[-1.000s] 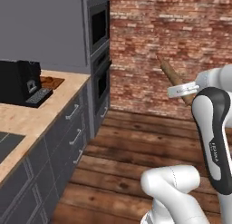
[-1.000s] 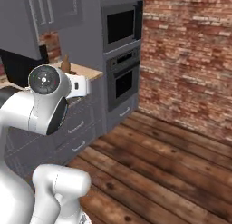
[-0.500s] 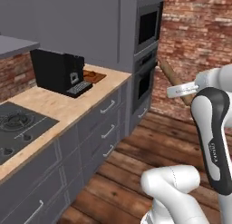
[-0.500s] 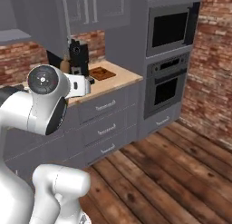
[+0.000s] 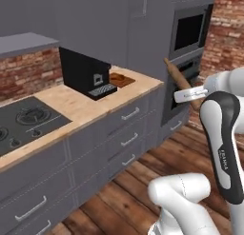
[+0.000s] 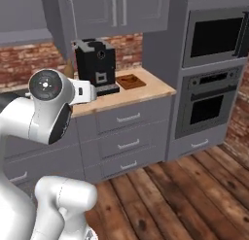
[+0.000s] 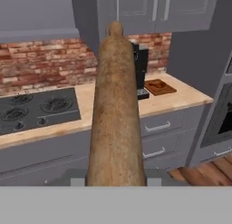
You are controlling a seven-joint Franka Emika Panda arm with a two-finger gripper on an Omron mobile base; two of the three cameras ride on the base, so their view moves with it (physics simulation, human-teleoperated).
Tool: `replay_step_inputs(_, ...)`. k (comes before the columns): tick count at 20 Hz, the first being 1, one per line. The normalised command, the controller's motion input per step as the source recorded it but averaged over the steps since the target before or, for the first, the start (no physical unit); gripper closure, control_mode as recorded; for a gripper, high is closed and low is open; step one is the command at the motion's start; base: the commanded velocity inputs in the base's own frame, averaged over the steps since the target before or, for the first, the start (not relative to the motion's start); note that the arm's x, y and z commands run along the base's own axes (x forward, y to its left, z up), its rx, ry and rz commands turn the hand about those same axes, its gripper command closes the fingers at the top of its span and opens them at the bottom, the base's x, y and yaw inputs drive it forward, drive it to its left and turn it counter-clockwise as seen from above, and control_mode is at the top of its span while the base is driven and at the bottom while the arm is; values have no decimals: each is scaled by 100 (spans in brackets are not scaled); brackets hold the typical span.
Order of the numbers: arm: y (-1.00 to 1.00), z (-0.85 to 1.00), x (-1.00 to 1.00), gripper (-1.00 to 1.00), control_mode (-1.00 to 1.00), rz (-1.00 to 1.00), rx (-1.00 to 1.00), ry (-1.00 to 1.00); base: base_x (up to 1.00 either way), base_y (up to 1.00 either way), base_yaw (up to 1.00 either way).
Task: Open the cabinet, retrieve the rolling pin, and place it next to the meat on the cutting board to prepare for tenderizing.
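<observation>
Hand view had the rolling pin [image 7: 115, 109] running straight up the middle from 6 toward 12 o'clock, long axis in line with where my gripper pointed, far knob up by the cabinet [image 7: 136, 10] doors. My gripper [image 5: 190, 94] was closed most of the way around the pin's near end; fingertips themselves were hidden behind the wood, so the contact itself could not be checked, only that the pin stuck out of the hand in both the hand and left base views.

Key relation for the next move: the cutting board [image 7: 160, 87] sat at about 1 o'clock from the pin's body in hand view, on the counter [image 7: 190, 99] just right of the coffee machine [image 7: 140, 71], well apart from me across open floor. A darker patch on the board was probably the meat [image 7: 156, 85], too small to be sure. In right base view the board [image 6: 130, 81] lay at roughly 2 o'clock from my hand. My judgement: the base needed to close in and the pin swing toward 1 o'clock, then lay flat beside the meat.

Counts:
- 1 arm, 1 gripper
- 1 rolling pin
- 1 cutting board
- 1 coffee machine
- 1 cooktop [image 7: 36, 107]
- 2 wall ovens [image 6: 214, 69], stacked
- 3 drawer fronts [image 6: 127, 142] under the board, right base view
</observation>
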Motion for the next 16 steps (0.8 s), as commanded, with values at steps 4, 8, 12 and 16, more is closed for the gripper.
replay_step_inputs(4, 0, 0, 0, 100, 100, 0, 0, 0, 0, -83, 38)
replay_step_inputs(8, 0, 0, 0, 100, 100, 0, 0, 0, 0, -79, 38)
replay_step_inputs(12, 0, 0, 0, 100, 100, 0, 0, 0, 7, -76, 35)
replay_step_inputs(16, 0, 0, 0, 100, 100, 0, 0, 0, 16, -80, 34)
